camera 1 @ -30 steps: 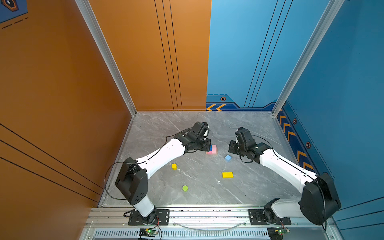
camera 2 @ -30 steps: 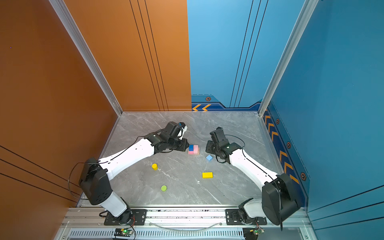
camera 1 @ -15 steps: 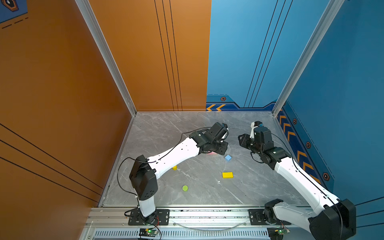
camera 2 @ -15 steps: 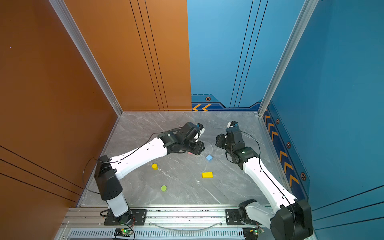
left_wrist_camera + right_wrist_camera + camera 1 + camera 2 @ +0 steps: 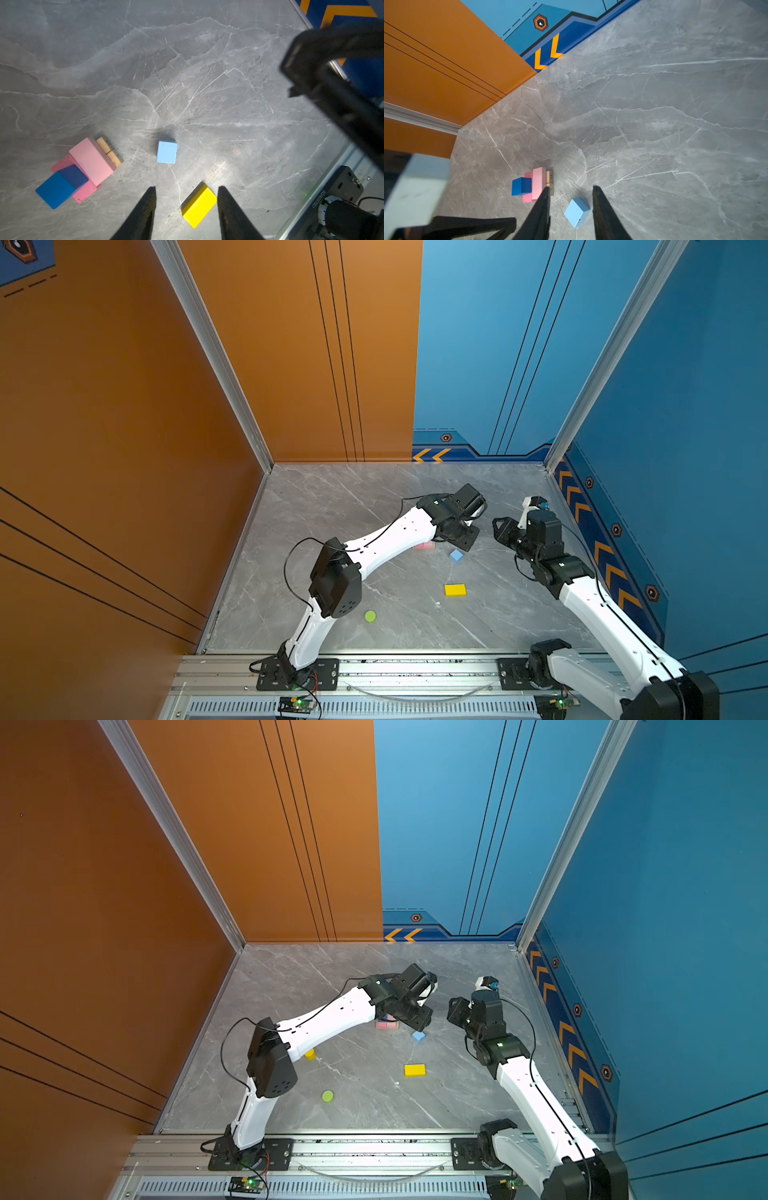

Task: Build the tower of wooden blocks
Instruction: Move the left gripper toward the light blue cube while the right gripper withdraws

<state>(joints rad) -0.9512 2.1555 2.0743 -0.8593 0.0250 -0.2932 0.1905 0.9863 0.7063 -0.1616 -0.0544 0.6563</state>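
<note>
Because the left arm reaches over it, the tower shows only a pink edge in both top views, near the middle of the table. The yellow cylinder is half hidden behind that arm. In the left wrist view the pink bars lie flat, side by side, long sides running the same way. The tan planks poke out beneath, and the dark-blue cube sits on one bar. The left gripper and right gripper are both spread apart, holding nothing.

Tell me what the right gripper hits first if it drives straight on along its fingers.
Probably the bare grey marble tabletop: the right gripper seems to aim just past the light-blue wooden cube, which shows between its fingers. Depth is unclear.
</note>
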